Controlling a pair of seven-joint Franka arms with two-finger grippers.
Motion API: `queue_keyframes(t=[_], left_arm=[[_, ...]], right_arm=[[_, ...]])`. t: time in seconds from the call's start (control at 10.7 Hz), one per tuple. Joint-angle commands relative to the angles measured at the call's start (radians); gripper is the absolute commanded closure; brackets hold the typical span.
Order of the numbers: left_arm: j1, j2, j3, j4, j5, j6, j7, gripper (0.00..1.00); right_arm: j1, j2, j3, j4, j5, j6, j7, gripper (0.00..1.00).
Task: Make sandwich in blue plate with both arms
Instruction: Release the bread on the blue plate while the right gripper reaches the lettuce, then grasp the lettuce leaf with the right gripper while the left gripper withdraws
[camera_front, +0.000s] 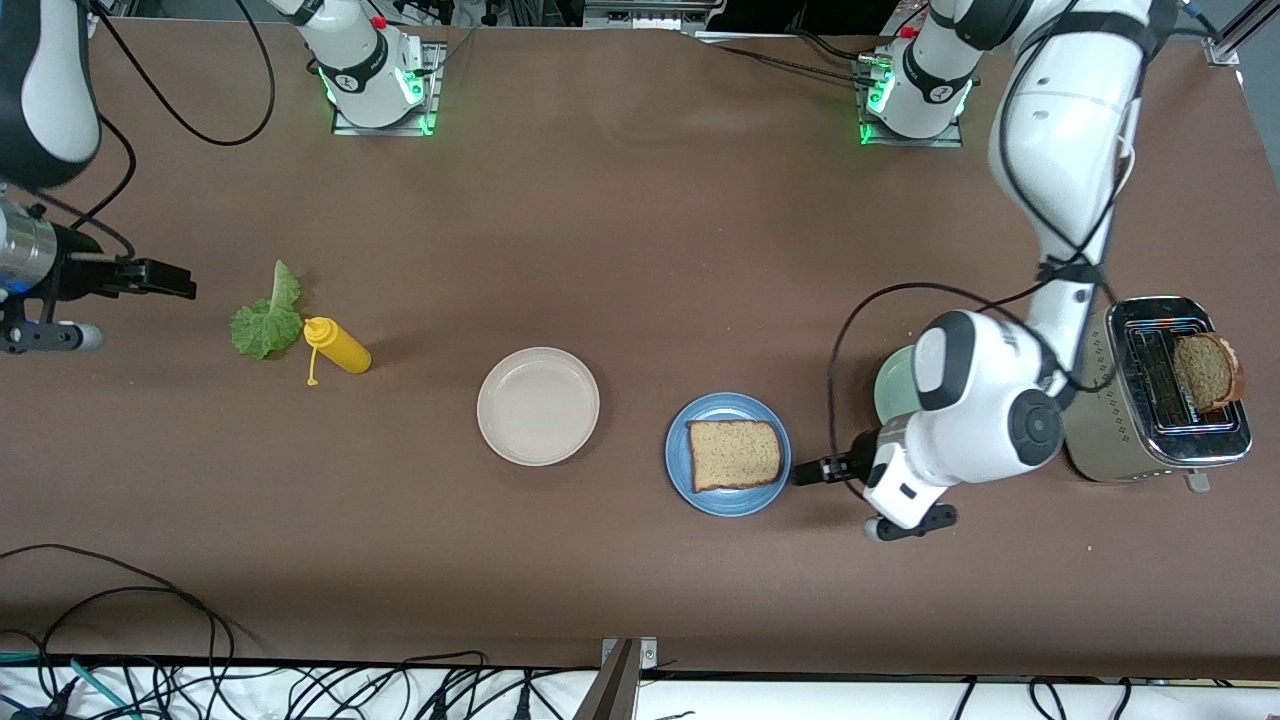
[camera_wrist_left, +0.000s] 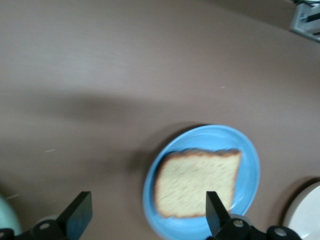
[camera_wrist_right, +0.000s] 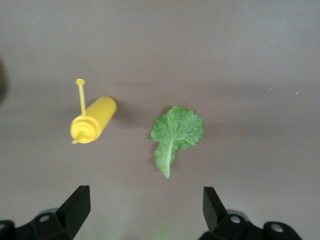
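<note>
One bread slice (camera_front: 735, 454) lies flat in the blue plate (camera_front: 680, 470) in the front view, and the left hand (camera_front: 812, 470) sits just beside that plate's rim at the left arm's end of the worktop (camera_front: 640, 200), low and empty. Past that hand's wrist a pale green plate (camera_front: 890, 385) peeks out, and next to it stands a toaster (camera_front: 1130, 440) with a second slice (camera_front: 1208, 372) leaning out of its slot. The right hand (camera_front: 175, 280) hangs at the right arm's end, holding nothing; the lettuce (camera_front: 266, 320) lies just ahead of its tips, with a yellow bottle (camera_front: 340, 346) on its side beside the leaf. A beige plate (camera_front: 538, 405) rests between the bottle and the blue plate. In the left wrist view, the hand's two fingers (camera_wrist_left: 77, 215) stand wide apart with nothing between them, and the blue plate with its slice lies just ahead of them, under one fingertip. In the right wrist view, the fingers (camera_wrist_right: 75, 205) are likewise spread wide and empty, above the worktop; the lettuce and the bottle lie ahead of them, apart from the hand.
</note>
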Motion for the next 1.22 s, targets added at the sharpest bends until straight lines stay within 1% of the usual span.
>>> queue_keyframes(t=[0.0,0.09,0.19,0.28,0.37,0.56,0.65,0.84,0.94,1.03,1.12], left_arm=[[0.03,-0.142,0.003,-0.008,0.166,-0.214,-0.01,0.0],[0.039,-0.182,0.005,-0.008,0.2,-0.274,-0.01,0.0],[0.068,-0.217,0.006,-0.008,0.205,-0.317,-0.013,0.0],[0.101,-0.252,0.024,-0.005,0.216,-0.348,-0.011,0.0],[0.133,-0.289,0.031,-0.005,0.219,-0.385,-0.011,0.0],[0.214,-0.363,0.031,0.0,0.219,-0.504,-0.011,0.0],[0.243,-0.4,0.031,0.0,0.221,-0.543,-0.011,0.0],[0.257,-0.473,0.028,-0.006,0.225,-0.676,-0.017,0.0],[0.256,-0.495,0.021,-0.005,0.252,-0.713,-0.052,0.0],[0.25,-0.519,0.017,-0.006,0.288,-0.742,-0.112,0.0],[0.231,-0.527,0.003,-0.005,0.362,-0.79,-0.164,0.0]], right_arm=[[-0.012,0.107,0.004,-0.014,-0.034,0.036,-0.001,0.0],[-0.015,0.137,0.0,-0.041,-0.032,0.066,0.0,0.0],[-0.015,0.143,0.0,-0.084,-0.032,0.112,0.002,0.0],[-0.016,0.145,0.0,-0.139,-0.032,0.17,0.002,0.0],[-0.021,0.145,-0.011,-0.195,-0.032,0.218,0.002,0.0],[-0.021,0.143,-0.013,-0.267,-0.031,0.234,0.004,0.0],[-0.021,0.143,-0.013,-0.292,-0.029,0.232,0.004,0.0],[-0.035,0.152,-0.013,-0.356,-0.029,0.258,0.002,0.0],[-0.036,0.149,-0.013,-0.362,-0.029,0.251,-0.003,0.0],[-0.036,0.152,-0.013,-0.361,-0.028,0.252,-0.009,0.0],[-0.041,0.172,-0.013,-0.359,-0.025,0.26,-0.01,0.0]])
